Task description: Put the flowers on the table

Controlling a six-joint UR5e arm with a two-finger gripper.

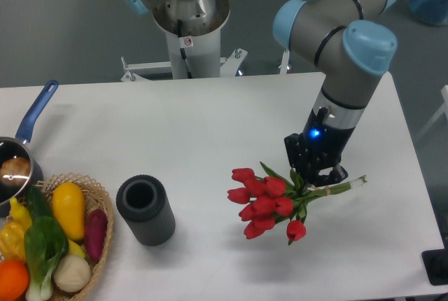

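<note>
My gripper (323, 178) points down over the right part of the white table (210, 126), its dark fingers closed on the green stems of a bunch of red tulips (269, 203). The hold is around the middle of the stems, whose cut ends poke out to the right of the fingers. The red heads fan out to the left and downward in the picture, with a faint shadow on the table beneath them; I cannot tell whether any bloom touches the surface yet.

I judge the bunch light and soft: thin stems that bend, petals that crush easily, so the stems are the right place to grip, never the heads. The far heads may droop and land first.

Well to the left stands a dark grey cylindrical vase (145, 210), upright and open. Further left sits a wicker basket of vegetables (56, 245), and at the table's edge a blue-handled saucepan (21, 154).
</note>
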